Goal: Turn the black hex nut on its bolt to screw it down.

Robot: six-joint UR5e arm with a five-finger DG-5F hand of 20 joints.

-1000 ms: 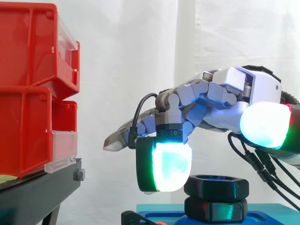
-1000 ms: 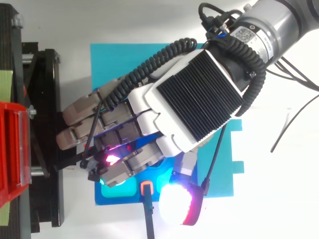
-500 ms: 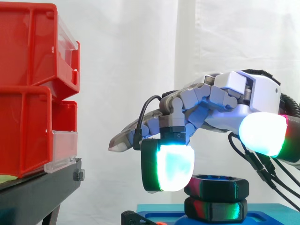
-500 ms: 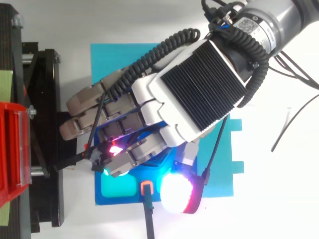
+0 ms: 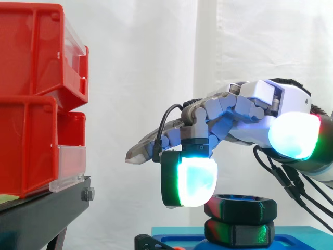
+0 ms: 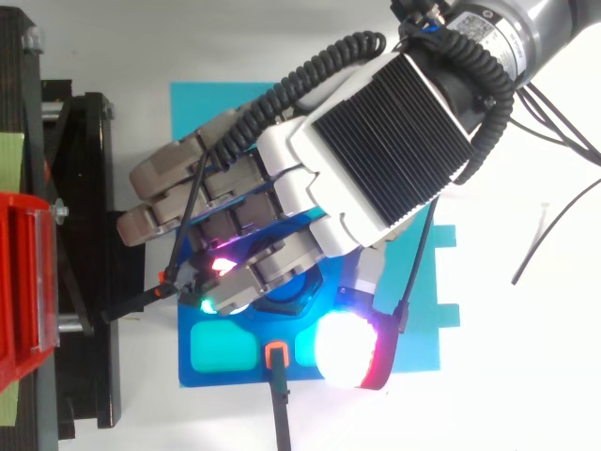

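A white curtain (image 5: 156, 62) hangs behind. At 9 o'clock, red bins (image 5: 36, 94) sit on a black stand (image 5: 47, 208). On the white tabletop (image 6: 526, 376), a blue plate (image 6: 216, 352) carries the black nut (image 5: 239, 207). The robot hand (image 5: 260, 104) hovers above it, released, one glowing fingertip (image 5: 190, 179) by the nut's 9 o'clock edge.

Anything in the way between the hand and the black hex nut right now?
Nothing visible. The hand hangs just above the black hex nut, one fingertip low beside the nut's edge, the thumb pad higher on the other side. Only open air lies between them.
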